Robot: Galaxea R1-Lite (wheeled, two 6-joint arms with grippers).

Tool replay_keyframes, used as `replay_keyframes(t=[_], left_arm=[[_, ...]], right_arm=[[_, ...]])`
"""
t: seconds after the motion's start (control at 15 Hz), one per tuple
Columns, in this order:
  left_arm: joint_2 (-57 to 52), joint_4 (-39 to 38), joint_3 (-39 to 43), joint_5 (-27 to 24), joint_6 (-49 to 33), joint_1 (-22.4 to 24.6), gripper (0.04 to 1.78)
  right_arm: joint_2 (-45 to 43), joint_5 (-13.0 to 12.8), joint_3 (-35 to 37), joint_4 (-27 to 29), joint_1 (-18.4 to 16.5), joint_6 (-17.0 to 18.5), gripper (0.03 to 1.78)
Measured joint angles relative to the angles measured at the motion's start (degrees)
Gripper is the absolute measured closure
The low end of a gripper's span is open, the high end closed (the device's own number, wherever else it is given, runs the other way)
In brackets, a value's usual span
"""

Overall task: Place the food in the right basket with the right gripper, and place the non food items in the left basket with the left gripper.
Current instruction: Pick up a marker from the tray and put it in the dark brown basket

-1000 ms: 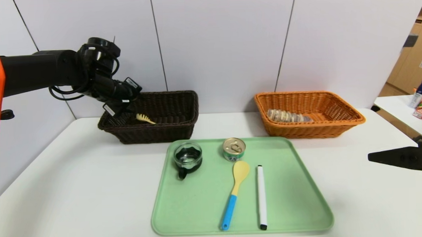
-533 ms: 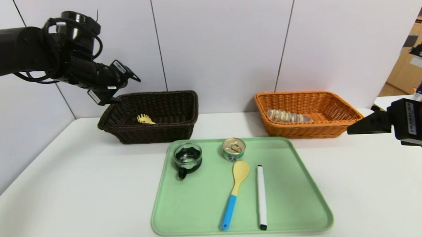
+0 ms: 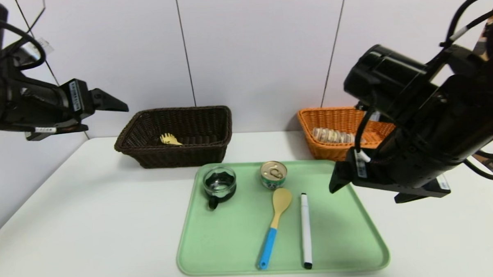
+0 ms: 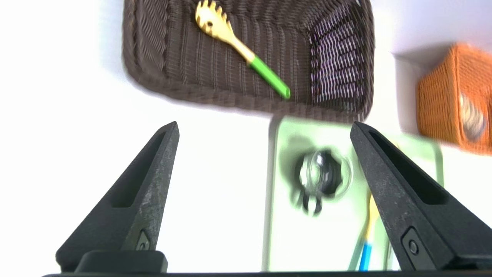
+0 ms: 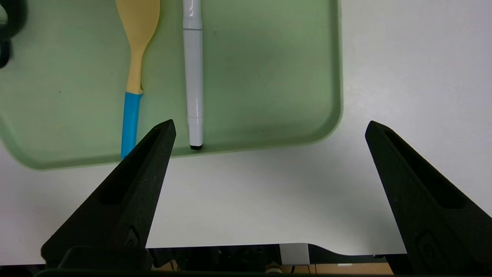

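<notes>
Pasta fork (image 4: 240, 48), yellow with green handle, lies inside the dark brown basket (image 3: 214, 152); twisted bread loaf (image 3: 336, 135) lies in the orange basket (image 3: 324, 123). Left gripper (image 4: 265, 129) hangs high, left of the dark basket, jaws spread wide and holding nothing; right gripper (image 5: 269, 127) hangs over the green tray's (image 3: 234, 245) right side, jaws likewise wide apart and bare. On the tray: glass cup (image 3: 219, 183) with black handle, gold-lidded tin (image 3: 273, 174), blue-handled yellow spoon (image 3: 275, 225) just beside the white marker (image 3: 306, 230).

pale green tray (image 3: 356, 216), white table (image 3: 89, 226), grey panelled wall (image 3: 260, 52)
</notes>
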Motion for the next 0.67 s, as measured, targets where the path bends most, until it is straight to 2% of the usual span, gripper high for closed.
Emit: replay_keyframes(t=[0.27,0.4,0.53,0.67], left_arm=[[-11.03,-0.11,10.62,-0.55,5.28,0.24,0.19],[-14.42,0.04,13.51,-0.57,5.74,0.04,0.18],[-17.15,0.02,16.19,-0.57,5.81,-1.16,0.16],[-18.71,-0.16,17.59,-0.61,5.79,-1.68,0.15]], right_arm=[[8.96,3.94,-5.51,3.63,2.51,2.72,0.10],[12.50,4.91,-6.73,3.83,3.17,2.95,0.10],[15.49,7.28,-7.30,3.78,3.34,3.02,0.10],[17.76,7.94,-7.47,3.80,3.19,3.06,0.10]])
